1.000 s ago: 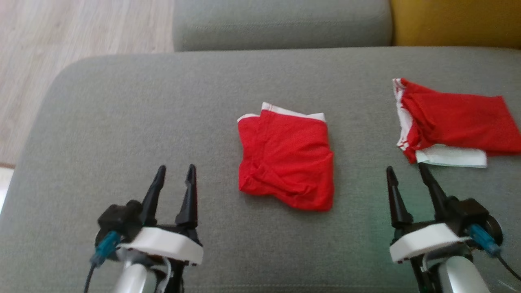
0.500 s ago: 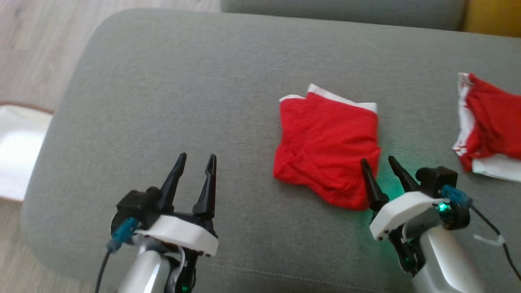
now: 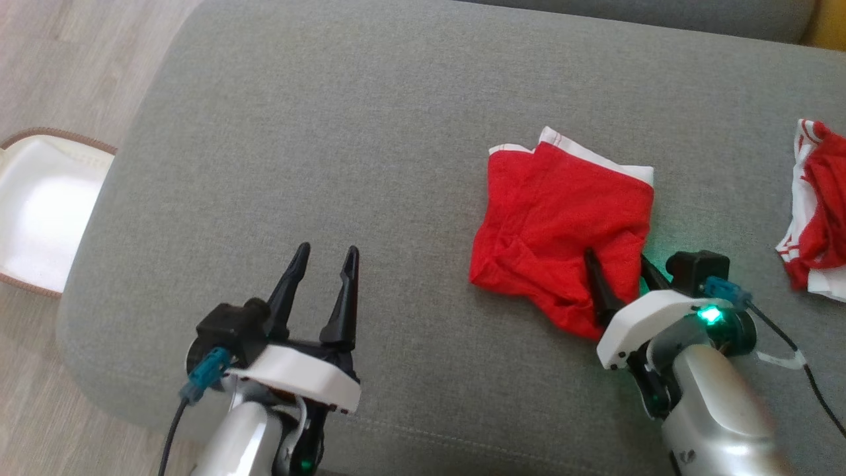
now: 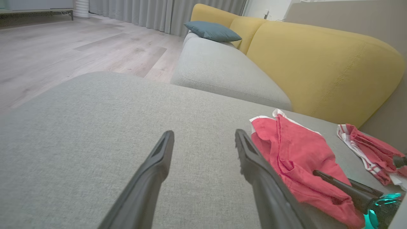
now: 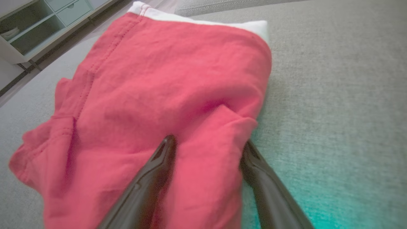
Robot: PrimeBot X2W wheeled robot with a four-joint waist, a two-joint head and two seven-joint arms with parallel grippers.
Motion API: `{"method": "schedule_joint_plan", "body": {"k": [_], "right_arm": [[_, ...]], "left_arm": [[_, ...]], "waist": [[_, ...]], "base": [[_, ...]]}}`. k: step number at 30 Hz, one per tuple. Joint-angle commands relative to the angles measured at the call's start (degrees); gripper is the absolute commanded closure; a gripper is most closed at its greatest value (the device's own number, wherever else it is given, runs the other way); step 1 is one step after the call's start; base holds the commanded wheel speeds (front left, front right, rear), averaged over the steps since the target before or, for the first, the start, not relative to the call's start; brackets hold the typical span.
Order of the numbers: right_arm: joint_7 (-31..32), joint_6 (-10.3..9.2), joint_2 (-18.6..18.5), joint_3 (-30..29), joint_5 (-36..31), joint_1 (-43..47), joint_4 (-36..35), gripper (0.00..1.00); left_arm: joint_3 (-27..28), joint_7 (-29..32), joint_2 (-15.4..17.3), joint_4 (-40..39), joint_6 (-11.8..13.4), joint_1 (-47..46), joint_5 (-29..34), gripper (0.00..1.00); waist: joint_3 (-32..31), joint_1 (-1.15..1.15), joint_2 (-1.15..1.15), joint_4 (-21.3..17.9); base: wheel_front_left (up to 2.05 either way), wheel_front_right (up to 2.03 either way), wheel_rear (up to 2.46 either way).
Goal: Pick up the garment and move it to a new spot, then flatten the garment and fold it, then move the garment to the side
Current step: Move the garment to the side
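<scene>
Fingers (image 5: 149, 184) of right gripper (image 3: 616, 259) astride the garment (image 5: 159, 79) — wrist view clearest.

Grey seat cushion (image 3: 317, 132): broad bare stretch left of and beyond the left gripper (image 3: 328, 248), whose fingers are spread with nothing between them. Folded red garment (image 3: 555, 211) takes up the centre-right. Right gripper (image 3: 616, 258) straddles its near right corner, one finger over the cloth, the other at its edge. A bare strip separates this from a second red-and-white garment (image 3: 816, 218) at the right edge. Yellow backrest (image 4: 318, 63) walls the far side.
</scene>
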Motion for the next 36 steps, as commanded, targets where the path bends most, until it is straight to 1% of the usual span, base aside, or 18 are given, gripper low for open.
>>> {"method": "schedule_joint_plan", "body": {"k": [1,2,3,6,9,14,16,19,20,26,29,32,34,36], "right_arm": [[-0.9,-0.04,-0.1,1.3,-1.0,-2.1,0.1,0.17],[-1.4,-0.04,-0.1,1.5,-1.4,-2.6,0.7,0.84],[-1.9,-0.04,-0.1,1.8,-2.1,-3.0,1.1,1.00],[-3.7,-0.04,-0.5,3.9,-7.6,-4.3,1.9,1.00],[-5.2,-0.04,-1.7,5.9,-11.5,-5.1,1.9,1.00],[-6.0,-0.04,-5.8,10.1,-15.2,-5.9,-0.1,1.00],[-5.8,-0.04,-8.6,12.3,-15.9,-6.4,-1.5,1.00],[-4.5,-0.04,-14.0,15.5,-15.6,-7.5,-3.8,1.00],[-4.5,-0.04,-14.0,15.5,-15.6,-7.5,-3.8,1.00],[-0.3,-0.04,-27.5,20.0,-12.0,-11.0,-8.0,1.00],[1.4,-0.04,-33.8,21.1,-10.0,-13.1,-8.7,1.00],[3.7,-0.04,-39.0,22.8,-9.6,-14.8,-8.2,1.00],[5.5,-0.04,-41.7,23.1,-9.8,-15.9,-7.3,1.00],[6.9,-0.04,-43.6,22.8,-9.9,-16.7,-6.4,1.00]], "left_arm": [[1.3,-0.4,0.1,-1.9,0.2,-2.9,-0.7,0.00],[1.2,-0.4,0.1,-1.9,0.2,-2.9,-0.7,0.00],[1.3,-0.4,0.1,-1.8,0.3,-2.9,-0.7,0.00],[1.8,-0.4,0.1,-1.7,0.4,-2.8,-0.6,0.00],[2.3,-0.4,0.1,-1.4,0.1,-2.6,-0.4,0.00],[2.9,-0.4,0.1,-1.7,-0.1,-2.3,-0.5,0.00],[3.0,-0.4,0.1,-1.8,-0.2,-2.3,-0.5,0.00],[3.0,-0.4,0.1,-2.0,-0.1,-2.2,-0.6,0.00],[3.0,-0.4,0.1,-2.0,-0.1,-2.2,-0.6,0.00],[3.0,-0.4,0.1,-2.6,0.0,-2.7,-0.9,0.00],[2.6,-0.4,0.1,-2.7,-0.1,-3.6,-1.2,0.00],[2.1,-0.4,0.1,-2.8,-0.1,-4.6,-1.3,0.00],[1.7,-0.4,0.1,-2.9,-0.2,-5.4,-1.4,0.00],[1.3,-0.4,0.1,-3.0,-0.2,-6.1,-1.5,0.00]], "waist": [[-0.2,0.00,0.00,-0.3],[-0.3,0.00,0.00,-0.5],[-0.5,0.00,0.00,-0.8],[-1.1,0.00,0.00,-2.2],[-2.0,0.00,0.00,-3.9],[-3.2,0.00,0.00,-7.0],[-3.4,0.00,0.00,-8.2],[-3.4,0.00,0.00,-9.8],[-3.4,0.00,0.00,-9.8],[-1.4,0.00,0.00,-11.8],[0.2,0.00,0.00,-12.1],[1.7,0.00,0.00,-11.9],[2.8,0.00,0.00,-11.5],[3.8,0.00,0.00,-11.0]], "base": [[0.00,0.00,0.00],[0.00,0.00,0.00],[0.00,0.00,0.00],[0.00,0.00,0.00],[0.00,0.00,0.00],[0.00,0.00,0.00],[0.00,0.00,0.00],[0.00,0.00,0.00],[0.00,0.00,0.00],[0.00,0.00,0.00],[0.00,0.00,0.00],[0.00,0.00,0.00],[0.00,0.00,0.00],[0.00,0.00,0.00]]}}
